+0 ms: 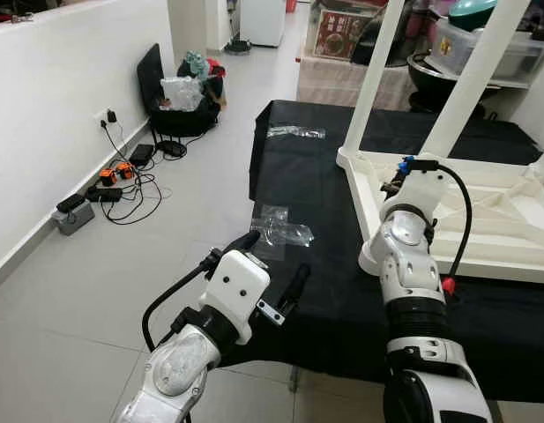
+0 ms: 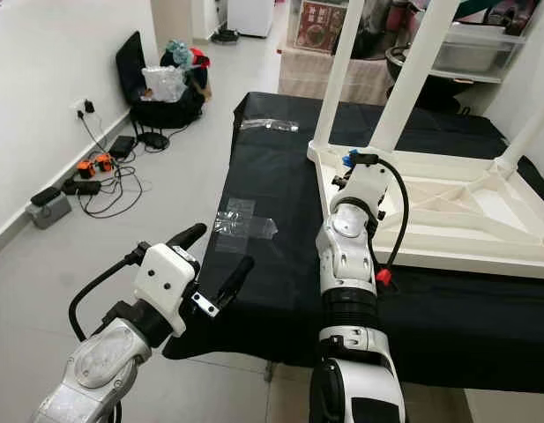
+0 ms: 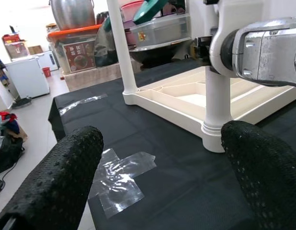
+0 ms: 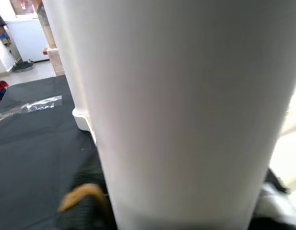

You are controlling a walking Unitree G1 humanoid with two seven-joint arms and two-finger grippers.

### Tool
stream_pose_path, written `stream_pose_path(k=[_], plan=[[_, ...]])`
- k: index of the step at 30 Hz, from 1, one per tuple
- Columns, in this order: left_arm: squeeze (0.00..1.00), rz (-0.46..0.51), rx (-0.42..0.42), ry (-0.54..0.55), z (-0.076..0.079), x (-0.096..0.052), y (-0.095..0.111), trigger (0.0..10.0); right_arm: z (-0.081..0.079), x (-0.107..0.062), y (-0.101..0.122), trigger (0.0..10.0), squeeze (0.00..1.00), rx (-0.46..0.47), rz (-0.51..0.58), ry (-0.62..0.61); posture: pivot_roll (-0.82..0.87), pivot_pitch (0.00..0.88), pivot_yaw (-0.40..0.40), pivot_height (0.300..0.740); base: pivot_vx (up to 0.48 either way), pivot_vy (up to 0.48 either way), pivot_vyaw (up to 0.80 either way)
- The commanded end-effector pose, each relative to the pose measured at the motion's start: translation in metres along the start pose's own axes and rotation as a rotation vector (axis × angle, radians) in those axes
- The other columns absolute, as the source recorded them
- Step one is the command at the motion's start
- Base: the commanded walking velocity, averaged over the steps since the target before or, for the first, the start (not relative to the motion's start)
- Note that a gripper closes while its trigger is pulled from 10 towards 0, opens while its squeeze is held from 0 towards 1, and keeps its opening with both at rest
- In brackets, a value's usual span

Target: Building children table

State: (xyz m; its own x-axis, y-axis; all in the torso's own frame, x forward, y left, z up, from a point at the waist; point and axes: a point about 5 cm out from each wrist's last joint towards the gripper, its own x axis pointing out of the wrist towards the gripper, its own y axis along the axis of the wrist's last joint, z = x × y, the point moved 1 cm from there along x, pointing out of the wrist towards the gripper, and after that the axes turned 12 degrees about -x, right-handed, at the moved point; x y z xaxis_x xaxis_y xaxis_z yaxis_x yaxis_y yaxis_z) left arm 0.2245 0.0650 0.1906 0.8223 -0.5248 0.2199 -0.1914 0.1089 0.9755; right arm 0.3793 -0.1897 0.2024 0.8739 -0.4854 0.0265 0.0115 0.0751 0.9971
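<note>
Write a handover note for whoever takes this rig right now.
Left end effector: open, holding nothing, poised over the near left edge of the black cloth.
Right end effector: at the near corner leg; its wrist camera is tight against the leg, grip unclear.
Tabletop lies upside down on the cloth.
Done: far legs stand in their sockets.
Left: check the near leg is seated, then flip the table.

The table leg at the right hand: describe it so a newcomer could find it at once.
On the black cloth lies the upside-down white table. Its nearest corner leg stands upright right by the right hand. Unlike the two legs behind, this one has its lower part hidden by the arm.
</note>
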Motion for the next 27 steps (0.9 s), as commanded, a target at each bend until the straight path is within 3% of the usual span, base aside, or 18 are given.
stream_pose_path(k=[1,4,5,6,7,9,10,11,12,13,15,16,17,18,20,27], plan=[[0.00,-0.018,-0.001,0.007,0.000,-0.001,-0.003,10.0,-0.006,0.000,0.004,10.0,1.00,0.014,0.015,0.036,0.08,0.017,-0.092,0.740,0.000,0.000,0.00],[0.00,-0.018,-0.003,0.007,0.001,-0.001,-0.003,10.0,-0.011,0.006,0.029,10.0,1.00,0.051,0.154,0.157,0.08,0.021,-0.091,0.740,0.000,0.000,0.00],[0.00,-0.017,-0.003,0.008,0.001,-0.001,-0.003,10.0,-0.015,0.008,0.043,10.0,1.00,0.041,0.232,0.250,0.09,0.024,-0.093,0.740,0.000,0.000,0.00],[0.00,-0.016,-0.003,0.009,0.000,-0.001,-0.002,10.0,-0.021,0.009,0.052,10.0,0.00,0.047,0.258,0.373,0.08,0.023,-0.094,0.740,0.000,0.000,0.00],[0.00,-0.016,-0.003,0.009,0.000,-0.001,-0.002,10.0,-0.021,0.009,0.052,10.0,0.00,0.047,0.258,0.373,0.08,0.023,-0.094,0.740,0.000,0.000,0.00],[0.00,-0.016,-0.001,0.013,-0.001,-0.001,-0.002,10.0,-0.029,0.009,0.060,10.0,0.00,0.082,0.247,0.692,0.08,0.023,-0.095,0.740,0.000,0.000,0.00],[0.00,-0.016,-0.001,0.013,-0.001,-0.001,-0.002,10.0,-0.029,0.009,0.060,10.0,0.00,0.082,0.247,0.692,0.08,0.023,-0.095,0.740,0.000,0.000,0.00],[0.00,-0.017,-0.001,0.014,-0.001,-0.001,-0.002,10.0,-0.031,0.008,0.058,10.0,0.00,0.079,0.228,0.833,0.08,0.023,-0.098,0.740,0.000,0.000,0.00],[0.00,-0.017,-0.001,0.014,-0.001,-0.001,-0.002,10.0,-0.031,0.008,0.058,10.0,0.00,0.079,0.228,0.833,0.08,0.023,-0.098,0.740,0.000,0.000,0.00],[0.00,-0.016,0.000,0.015,-0.001,0.000,-0.002,10.0,-0.030,0.004,0.052,10.0,0.00,0.029,0.224,0.971,0.08,0.024,-0.098,0.740,0.000,0.000,0.00],[0.00,-0.015,0.001,0.016,-0.001,0.000,-0.002,10.0,-0.028,-0.005,0.039,10.0,0.00,-0.075,0.221,1.128,0.08,0.024,-0.098,0.740,0.000,0.000,0.00],[0.00,-0.015,0.001,0.016,-0.001,0.000,-0.002,10.0,-0.028,-0.005,0.039,10.0,0.00,-0.075,0.221,1.128,0.08,0.024,-0.098,0.740,0.000,0.000,0.00],[0.00,-0.015,0.001,0.017,-0.001,0.000,-0.002,10.0,-0.028,-0.008,0.035,10.0,0.00,-0.117,0.227,1.175,0.08,0.024,-0.098,0.740,0.000,0.000,0.00],[0.00,-0.014,0.002,0.018,-0.001,0.000,-0.002,10.0,-0.029,-0.020,0.027,10.0,0.00,-0.116,0.213,1.300,0.09,0.028,-0.100,0.740,0.000,0.000,0.00],[0.00,-0.013,0.005,0.021,-0.002,0.000,-0.001,10.0,-0.031,-0.039,0.016,10.0,0.00,-0.068,0.194,1.492,0.09,0.028,-0.100,0.740,0.000,0.000,0.00],[0.00,-0.015,0.006,0.022,-0.003,-0.001,-0.002,10.0,-0.045,-0.060,0.007,10.0,0.00,0.058,0.171,1.693,0.09,0.032,-0.096,0.740,0.000,0.000,0.00]])
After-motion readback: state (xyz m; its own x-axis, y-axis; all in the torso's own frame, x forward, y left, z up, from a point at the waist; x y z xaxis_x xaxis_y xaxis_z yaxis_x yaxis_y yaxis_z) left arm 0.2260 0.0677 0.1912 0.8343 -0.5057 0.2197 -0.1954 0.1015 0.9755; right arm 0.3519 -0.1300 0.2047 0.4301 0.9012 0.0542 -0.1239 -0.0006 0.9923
